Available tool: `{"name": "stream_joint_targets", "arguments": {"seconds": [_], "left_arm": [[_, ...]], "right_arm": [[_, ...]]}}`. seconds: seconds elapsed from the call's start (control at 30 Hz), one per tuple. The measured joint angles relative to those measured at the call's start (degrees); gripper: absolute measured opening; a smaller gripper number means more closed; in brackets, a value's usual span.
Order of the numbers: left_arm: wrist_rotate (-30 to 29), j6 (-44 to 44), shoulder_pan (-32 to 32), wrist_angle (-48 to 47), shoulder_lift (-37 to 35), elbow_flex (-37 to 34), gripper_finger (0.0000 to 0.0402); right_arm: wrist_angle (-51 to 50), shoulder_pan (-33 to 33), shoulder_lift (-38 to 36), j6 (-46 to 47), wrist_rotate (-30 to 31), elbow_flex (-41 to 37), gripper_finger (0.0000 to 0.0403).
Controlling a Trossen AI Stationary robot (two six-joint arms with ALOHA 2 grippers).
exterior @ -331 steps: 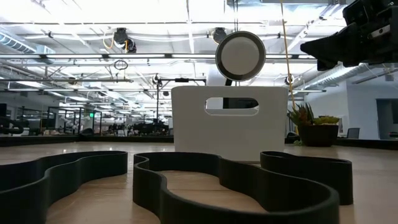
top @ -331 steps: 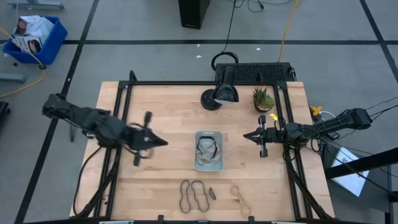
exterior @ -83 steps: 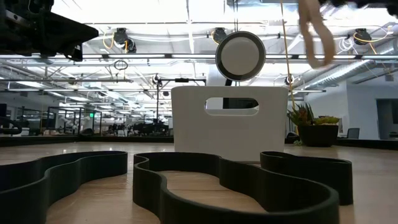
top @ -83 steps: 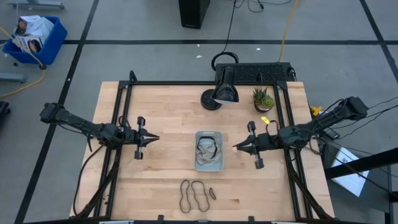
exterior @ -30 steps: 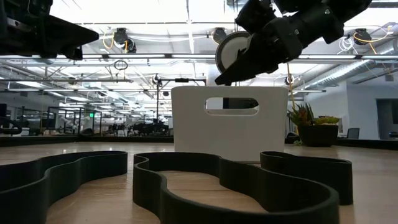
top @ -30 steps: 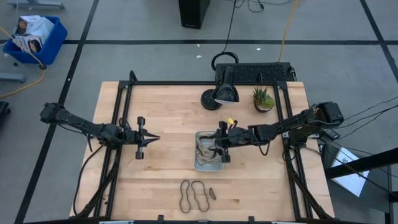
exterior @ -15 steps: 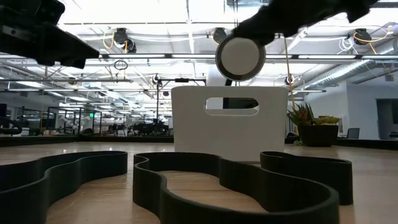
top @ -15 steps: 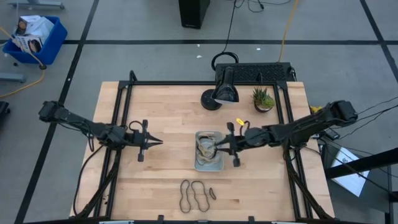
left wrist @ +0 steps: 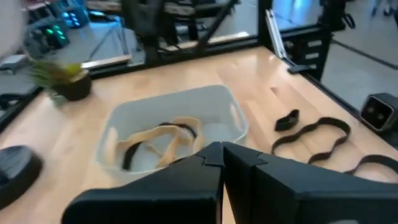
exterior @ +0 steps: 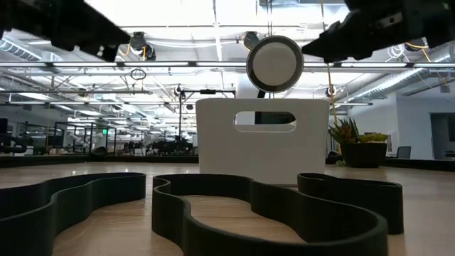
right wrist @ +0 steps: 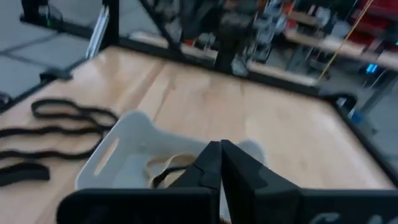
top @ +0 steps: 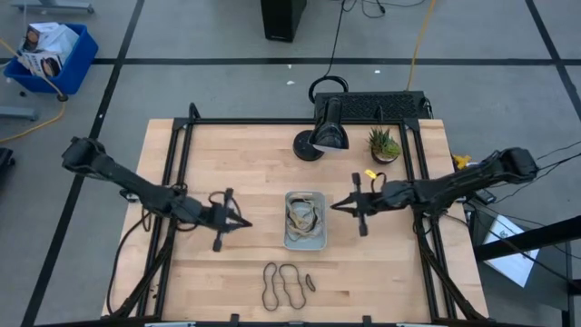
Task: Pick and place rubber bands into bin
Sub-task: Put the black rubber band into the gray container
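On the wooden desk, the bin is sitting between the left end effector and right end effector, both pressed together and empty. Tan and dark rubber bands are lying inside; more dark rubber bands are lying in front of the bin, nearer the left end effector.

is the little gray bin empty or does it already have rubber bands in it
Not empty. The bin holds tangled tan and dark rubber bands, seen in the high and both wrist views. Three more dark bands lie on the table outside it.
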Motion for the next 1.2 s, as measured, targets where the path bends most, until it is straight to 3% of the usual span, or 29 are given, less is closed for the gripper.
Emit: {"name": "stream_joint_targets", "arguments": {"seconds": [0.17,0.37,0.63,0.77,0.97,1.2], "left_arm": [[0.18,-0.58,-3.42,-2.22,11.08,7.62,0.0003],[0.15,-2.55,-6.68,-4.97,20.66,19.76,0.0004],[2.6,-6.01,-8.38,-41.05,33.53,44.3,0.0003],[7.43,-4.62,-8.42,-50.62,40.11,53.37,0.0004],[13.43,4.27,-8.4,-56.02,47.48,59.47,0.0004],[13.67,9.47,-7.38,-61.86,50.79,61.78,0.0005]], "right_arm": [[8.81,-1.98,-5.24,-2.34,-0.04,-5.51,0.0003],[10.09,-3.9,-10.06,-3.03,-0.31,-7.68,0.0001],[10.51,-4.13,-10.86,-3.04,-0.37,-7.84,0.0002],[10.75,-4.13,-10.86,-3.97,-0.35,-7.84,0.0001],[11.36,-4.13,-10.88,-3.94,-0.35,-7.84,0.0001],[10.79,-4.13,-10.86,-2.51,-0.35,-7.84,0.0001]]}}
